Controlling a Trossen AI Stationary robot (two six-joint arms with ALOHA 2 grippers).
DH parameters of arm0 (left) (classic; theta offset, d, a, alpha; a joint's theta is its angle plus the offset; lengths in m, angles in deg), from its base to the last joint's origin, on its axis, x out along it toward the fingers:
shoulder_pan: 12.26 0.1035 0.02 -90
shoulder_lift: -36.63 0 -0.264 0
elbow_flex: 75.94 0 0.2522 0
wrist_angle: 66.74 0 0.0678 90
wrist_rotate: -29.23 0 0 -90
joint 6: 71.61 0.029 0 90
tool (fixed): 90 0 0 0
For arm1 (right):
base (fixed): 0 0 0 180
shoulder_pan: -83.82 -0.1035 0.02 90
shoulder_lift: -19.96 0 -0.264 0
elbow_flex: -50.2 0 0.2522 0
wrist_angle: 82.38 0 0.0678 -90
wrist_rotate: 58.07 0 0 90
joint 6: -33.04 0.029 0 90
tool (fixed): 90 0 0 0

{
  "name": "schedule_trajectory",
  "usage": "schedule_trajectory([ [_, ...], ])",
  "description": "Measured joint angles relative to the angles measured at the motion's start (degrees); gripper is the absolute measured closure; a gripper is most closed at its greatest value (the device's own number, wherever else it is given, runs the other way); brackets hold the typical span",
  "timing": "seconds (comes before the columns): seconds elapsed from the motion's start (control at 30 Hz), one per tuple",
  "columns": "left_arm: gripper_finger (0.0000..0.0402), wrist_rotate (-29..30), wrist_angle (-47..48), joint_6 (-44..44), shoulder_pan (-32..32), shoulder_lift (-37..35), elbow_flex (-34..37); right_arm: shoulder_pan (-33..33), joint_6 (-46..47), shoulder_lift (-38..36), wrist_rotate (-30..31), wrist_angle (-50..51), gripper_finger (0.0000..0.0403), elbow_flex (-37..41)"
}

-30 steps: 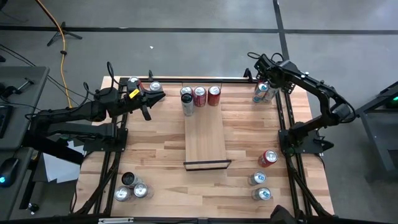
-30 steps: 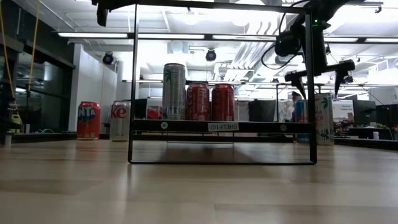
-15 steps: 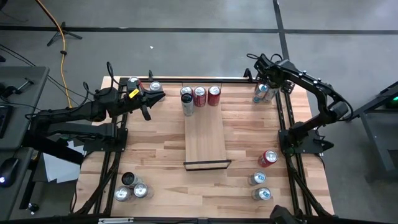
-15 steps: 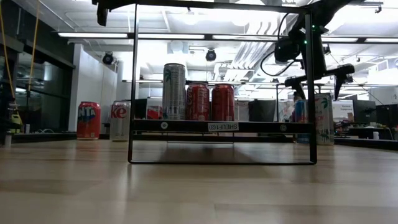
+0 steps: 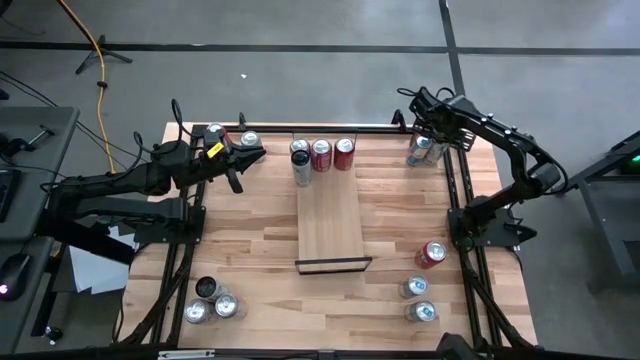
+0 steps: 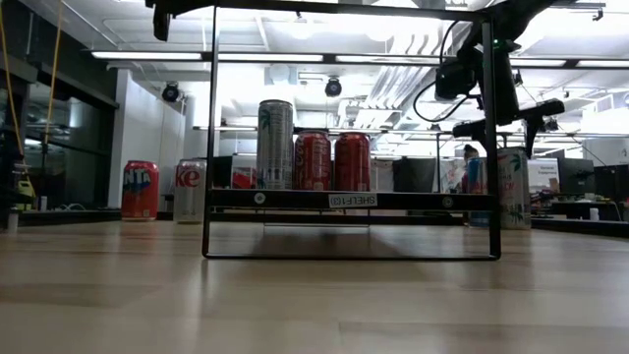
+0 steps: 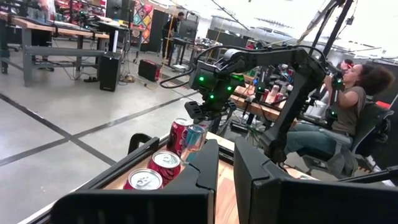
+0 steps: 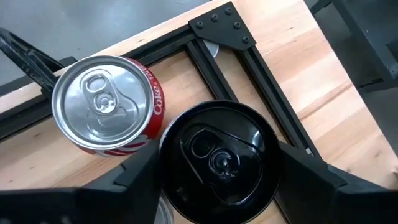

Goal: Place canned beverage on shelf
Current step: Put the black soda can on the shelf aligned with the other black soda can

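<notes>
Three cans [image 5: 320, 156] stand on the shelf [image 5: 331, 225].

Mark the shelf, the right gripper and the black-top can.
shelf [image 5: 331, 225], high view, bare board middle.
right gripper [image 8: 211, 186], right wrist view, midway between fingertips.
black-top can [image 8: 217, 152], right wrist view, lid centre.

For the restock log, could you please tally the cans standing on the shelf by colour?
Red cans: 2
Tall grey can: 1
Total on the shelf: 3
</notes>
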Motion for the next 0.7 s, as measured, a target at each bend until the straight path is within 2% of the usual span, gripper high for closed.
schedule_trajectory([
  [0.2,0.0398,0.0,-1.6,0.0,0.0,0.0,0.0,-0.7,-2.9,-1.3,0.2,1.6,0.0159,-0.1],
  [0.47,0.0398,0.0,-2.3,0.0,0.0,0.0,0.0,-3.2,-4.7,-6.0,5.9,6.0,0.0159,-3.2],
  [0.7,0.0398,0.0,-2.5,0.0,0.0,0.0,0.0,-6.5,-5.0,-10.3,11.1,8.1,0.0159,-8.9],
])
